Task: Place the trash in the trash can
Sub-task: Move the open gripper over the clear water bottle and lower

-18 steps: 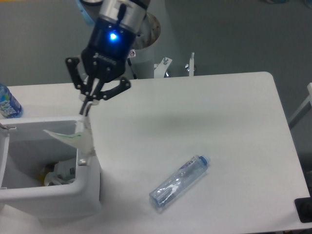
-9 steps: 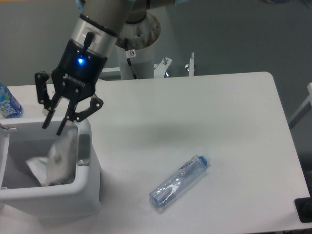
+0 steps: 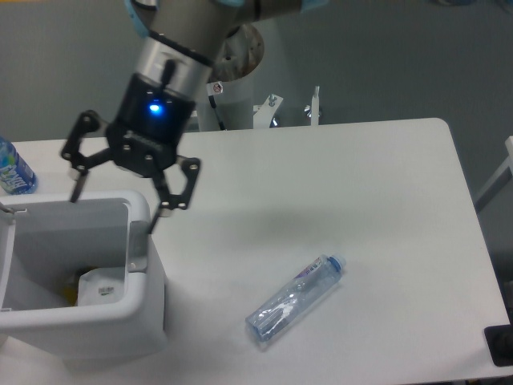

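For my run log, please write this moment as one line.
gripper: jaws open, above trash can | packet: in can | clear bottle: lying on table

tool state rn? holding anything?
Tool: open, fingers spread wide, holding nothing, above the bin. White packet lies inside the bin.

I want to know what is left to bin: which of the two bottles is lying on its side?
The clear plastic bottle with the pale blue cap, lying flat on the table. The other, the blue-labelled bottle at the left edge, stands upright.
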